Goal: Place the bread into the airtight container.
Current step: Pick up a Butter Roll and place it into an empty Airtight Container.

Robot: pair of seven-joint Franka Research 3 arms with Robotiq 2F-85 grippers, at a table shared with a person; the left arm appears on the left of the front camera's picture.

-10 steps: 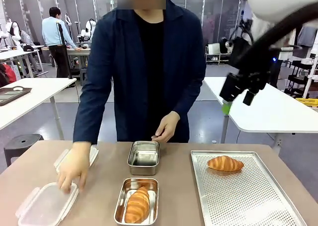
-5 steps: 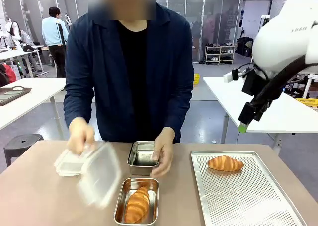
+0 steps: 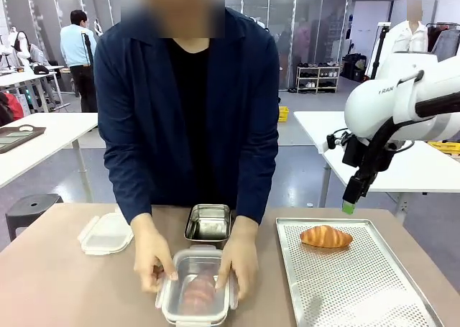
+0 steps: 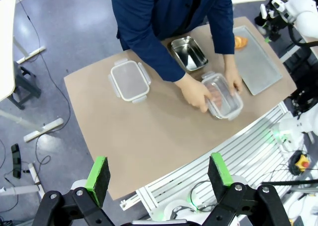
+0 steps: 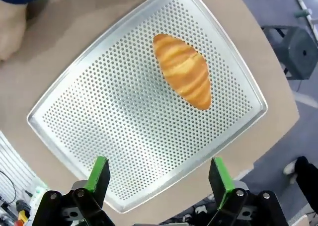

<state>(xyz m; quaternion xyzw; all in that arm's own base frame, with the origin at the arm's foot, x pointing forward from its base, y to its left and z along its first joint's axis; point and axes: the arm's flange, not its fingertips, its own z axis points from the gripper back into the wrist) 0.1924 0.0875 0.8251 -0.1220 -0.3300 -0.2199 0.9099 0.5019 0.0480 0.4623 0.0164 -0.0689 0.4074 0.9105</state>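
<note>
A golden croissant (image 3: pixel 325 236) (image 5: pixel 183 71) lies at the far end of the perforated metal tray (image 3: pixel 359 291) (image 5: pixel 124 136). My right gripper (image 3: pixel 348 205) (image 5: pixel 159 179) hangs open above the tray, to the right of the croissant and a little nearer, holding nothing. A second croissant (image 3: pixel 198 292) sits in the near steel airtight container (image 3: pixel 169 307) (image 4: pixel 222 94). The person's two hands (image 3: pixel 151 259) press a clear lid onto it. An empty steel container (image 3: pixel 208 221) (image 4: pixel 189 53) stands just behind. My left gripper (image 4: pixel 158 176) is open, high above the table's near side.
Another clear clip lid (image 3: pixel 106 233) (image 4: pixel 129 80) lies on the brown table (image 3: pixel 57 284) at the left. The person leans over the far edge. White tables stand beyond, at the left and right.
The person carried a clear lid from the left onto the near container and now presses it with both hands. My right gripper has come down toward the tray, still open.
</note>
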